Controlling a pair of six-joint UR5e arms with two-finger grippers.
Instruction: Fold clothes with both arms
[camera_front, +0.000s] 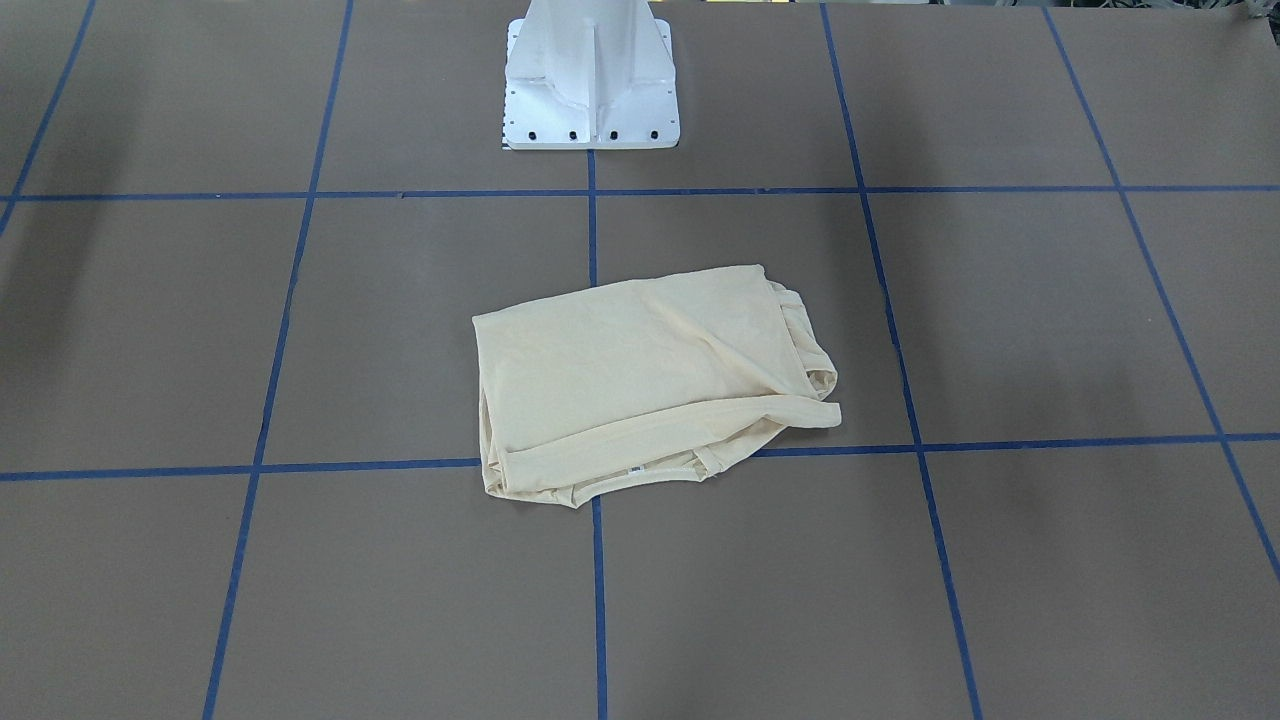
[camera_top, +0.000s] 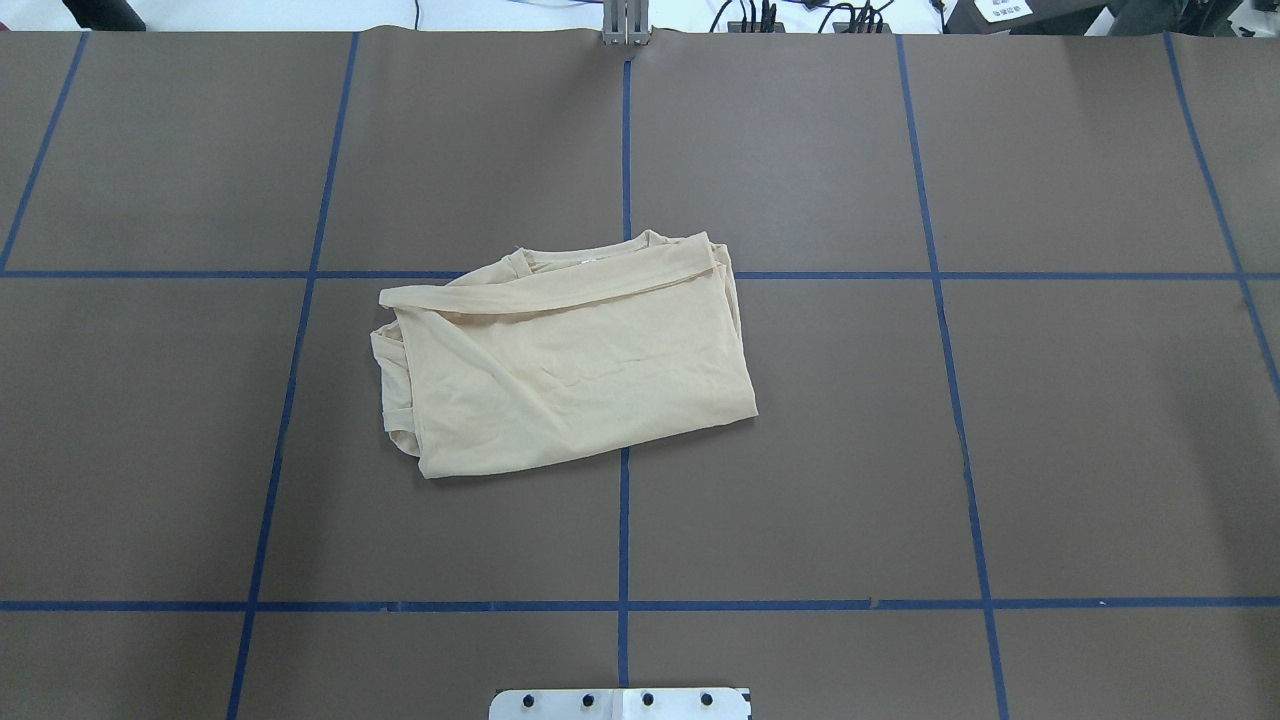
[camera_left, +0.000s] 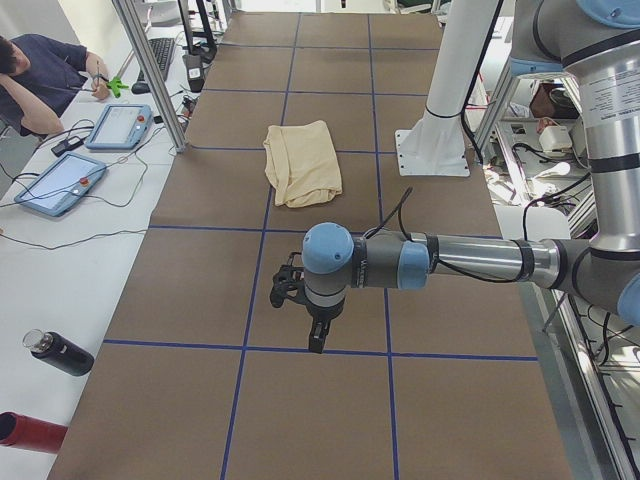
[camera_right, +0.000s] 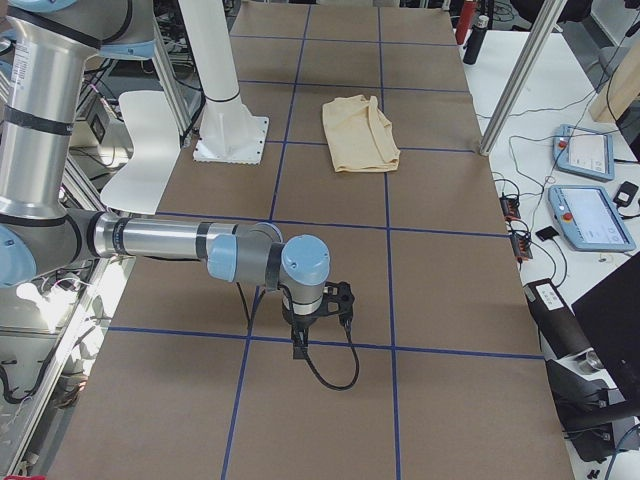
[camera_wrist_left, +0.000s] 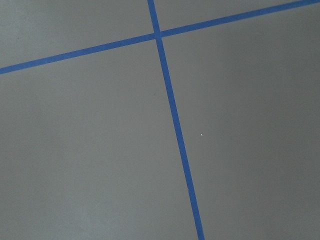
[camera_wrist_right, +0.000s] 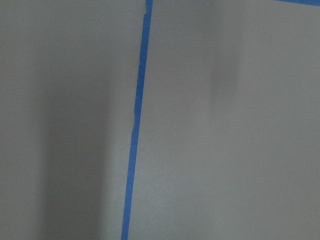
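**Figure: both arms parked, garment at centre.** The T-shirt is lying as a folded bundle on the brown table, well apart from both grippers. The left gripper is pointing down over bare table beside a blue tape line. The right gripper is doing likewise at the opposite end. From each gripper the shirt is lying far off toward the table's middle, near the white pedestal base. Whether the jaws are apart or together cannot be told, since only the side views are showing them and the wrist cameras are showing only table and tape.

Likely hazards:
- A sleeve band is lying loose across the collar edge, and stacked hems are showing on the side facing the left gripper. A shallow pinch there is likely to lift one thin layer and undo the fold.
- The bundle is sitting skewed to the tape, so uneven pulls risk dragging it.
- Both grippers reaching into so small a target are risking contact with each other.
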